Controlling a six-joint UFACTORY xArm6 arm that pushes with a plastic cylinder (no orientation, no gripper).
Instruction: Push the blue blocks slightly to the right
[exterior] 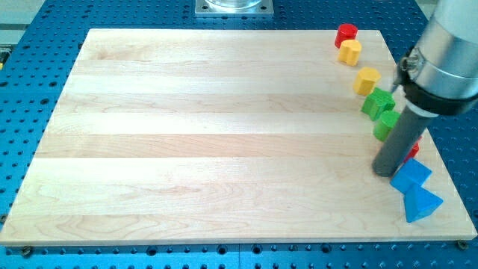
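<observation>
Two blue blocks lie at the board's lower right: an angular blue block [411, 177] and a blue triangular block [422, 205] just below it, touching it. My tip [385, 173] rests on the board right at the left edge of the upper blue block. The dark rod rises from there toward the view's upper right and hides part of a red block [412, 152] behind it.
Along the board's right side stand a red block [346, 33], a yellow block [349, 52], a yellow block [366, 81], and two green blocks [377, 101] [386, 124]. The wooden board [224, 134] lies on a blue perforated table; its right edge is close to the blue blocks.
</observation>
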